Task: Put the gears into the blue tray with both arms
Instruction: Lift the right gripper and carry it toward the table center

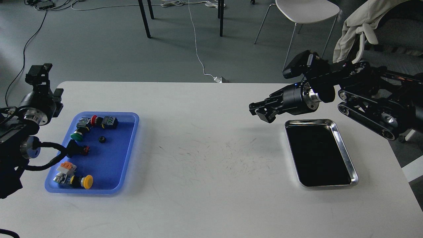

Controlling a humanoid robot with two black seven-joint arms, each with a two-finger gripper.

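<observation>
The right pincer [259, 111] hangs above the table [205, 158], just left of the steel tray's [343, 145] far corner, pointing left and a little down; its fingers sit close together, but whether they meet or hold anything cannot be told. The left pincer [39, 73] stands high beyond the table's left edge, seen dark and end-on, its state unclear. The blue tray [130, 145] lies at the left with its long axis running away from the robot, tilted slightly right at the far end. One gear [102, 139] lies flat near its middle, among push-button switches [82, 127] with red, green and yellow caps.
</observation>
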